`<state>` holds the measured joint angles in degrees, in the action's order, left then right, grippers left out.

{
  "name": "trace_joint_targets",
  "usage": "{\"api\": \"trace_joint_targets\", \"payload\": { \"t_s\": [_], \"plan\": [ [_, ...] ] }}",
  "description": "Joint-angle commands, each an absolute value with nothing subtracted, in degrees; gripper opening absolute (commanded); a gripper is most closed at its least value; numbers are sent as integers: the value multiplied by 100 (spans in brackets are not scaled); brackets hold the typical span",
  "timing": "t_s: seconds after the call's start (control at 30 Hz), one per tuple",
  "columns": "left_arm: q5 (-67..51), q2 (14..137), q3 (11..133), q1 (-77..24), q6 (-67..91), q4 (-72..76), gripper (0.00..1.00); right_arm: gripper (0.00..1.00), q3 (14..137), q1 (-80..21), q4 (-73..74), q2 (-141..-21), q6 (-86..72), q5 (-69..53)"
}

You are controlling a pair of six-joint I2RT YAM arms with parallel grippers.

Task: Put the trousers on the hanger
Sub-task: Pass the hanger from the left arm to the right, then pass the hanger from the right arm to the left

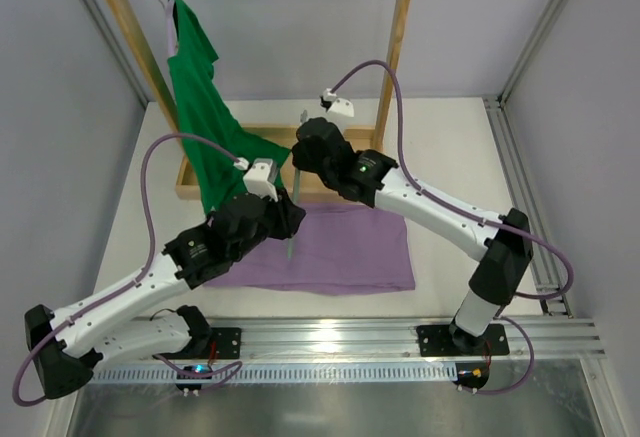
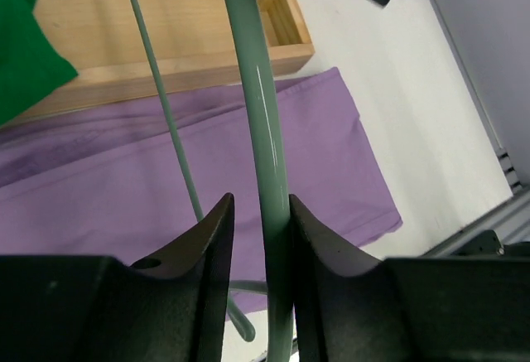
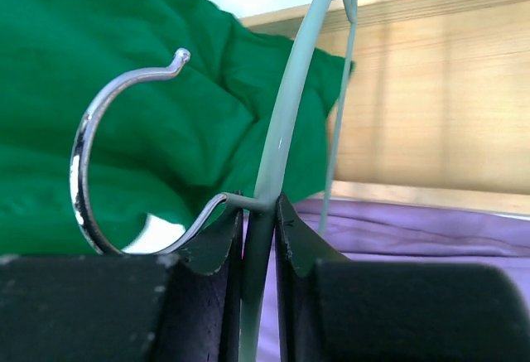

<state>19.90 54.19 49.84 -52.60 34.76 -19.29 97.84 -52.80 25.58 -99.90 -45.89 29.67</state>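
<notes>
While the right end effector (image 3: pixel 258 206) clamped the hanger (image 3: pixel 286 113), the left end effector (image 2: pixel 261 200) straddled it narrowly. The trousers (image 1: pixel 350 247) lay unhung.

From above, can make out only a thin strip of the hanger (image 1: pixel 291 242), the rest lost under both arms; cannot see the upper left part of the trousers (image 1: pixel 350 252), covered by the left arm; through the left wrist camera, get the hanger cut off at top and bottom edges, plus just a corner of the green shirt (image 2: pixel 25 39); through the right wrist camera, see the foot of the metal hook (image 3: pixel 79 163) by the fingertips of the right hand (image 3: pixel 258 221).
</notes>
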Motion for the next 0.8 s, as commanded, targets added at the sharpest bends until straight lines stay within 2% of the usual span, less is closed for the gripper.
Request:
{"api": "trace_joint_targets", "payload": {
  "t_s": [0.0, 0.07, 0.13, 0.4, 0.57, 0.77],
  "plan": [
    [2084, 5054, 5010, -5177, 3603, -1389, 32, 4, 8932, -5265, 2725, -9300, -3805, 3005],
    [1996, 4966, 4896, -5177, 3621, -1284, 45, 4, 8203, -5256, 2331, -8870, -3823, 2980],
    [1846, 4869, 4825, -5177, 3656, -1239, 52, 4, 7580, -5256, 1997, -8597, -3823, 2909],
    [2092, 4606, 4439, -5177, 4025, -1695, 54, 4, 5574, -5256, 1214, -7376, -3841, 2207],
    [2591, 4526, 4588, -5133, 4331, -2354, 64, 4, 4475, -5256, 712, -6707, -4042, 2074],
    [1796, 4614, 4623, -4808, 4429, -2706, 67, 4, 3675, -5282, 334, -6223, -4455, 2153]
  ]
}}
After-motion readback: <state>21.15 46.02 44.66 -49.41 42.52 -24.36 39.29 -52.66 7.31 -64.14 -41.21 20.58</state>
